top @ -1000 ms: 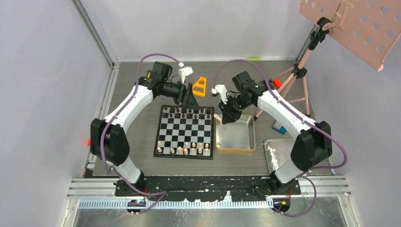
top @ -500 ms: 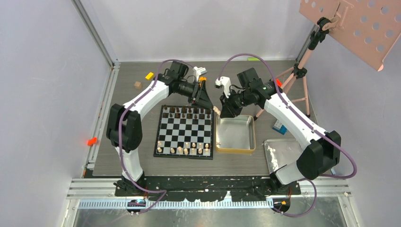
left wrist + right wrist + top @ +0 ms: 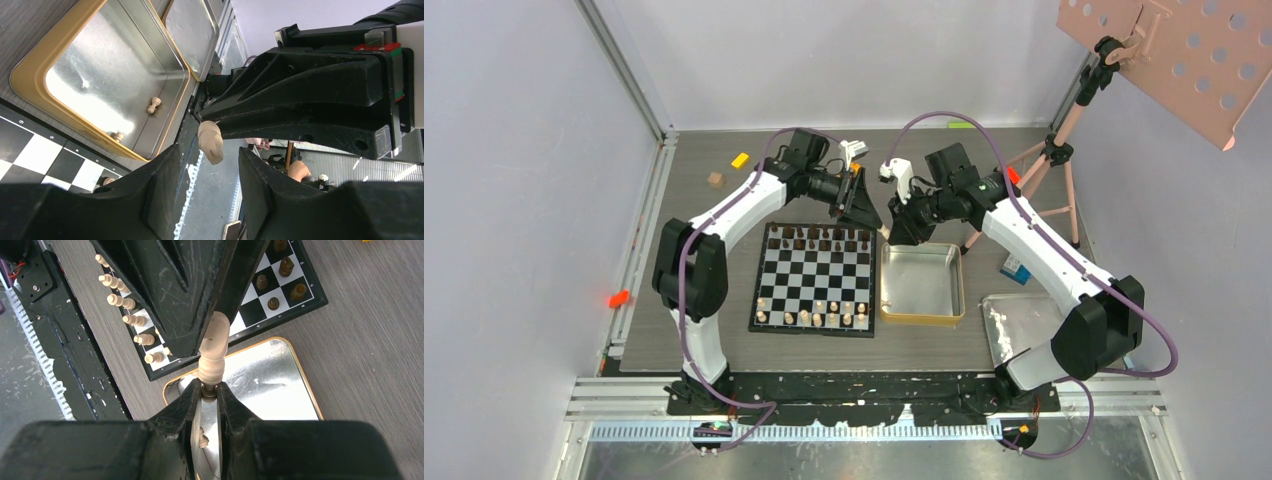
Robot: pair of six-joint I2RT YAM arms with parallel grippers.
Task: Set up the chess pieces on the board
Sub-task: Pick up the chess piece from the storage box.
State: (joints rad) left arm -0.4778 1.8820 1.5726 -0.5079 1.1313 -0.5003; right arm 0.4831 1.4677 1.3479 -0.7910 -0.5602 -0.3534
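Note:
My right gripper (image 3: 210, 387) is shut on the base of a pale tan chess piece (image 3: 214, 352) and holds it over the far left corner of the gold tin (image 3: 300, 372). My left gripper (image 3: 210, 156) is open, and its fingers (image 3: 165, 190) flank the head of that same piece (image 3: 211, 142) without touching it. The two grippers meet just past the board's far right corner (image 3: 864, 205). The board (image 3: 814, 275) has dark pieces on its far rows and pale pieces on its near rows. Two pale pieces (image 3: 154, 104) lie in the tin.
A silver tray (image 3: 1014, 330) lies right of the tin. A small brown cube (image 3: 715, 179) and a yellow block (image 3: 740, 159) lie far left of the board. A pink tripod (image 3: 1044, 170) and a blue box (image 3: 1014, 268) stand at the right.
My left arm has swung right, from behind the board to the right gripper. Its open fingers now stand around the piece's head. The right gripper has shifted slightly back with the piece.

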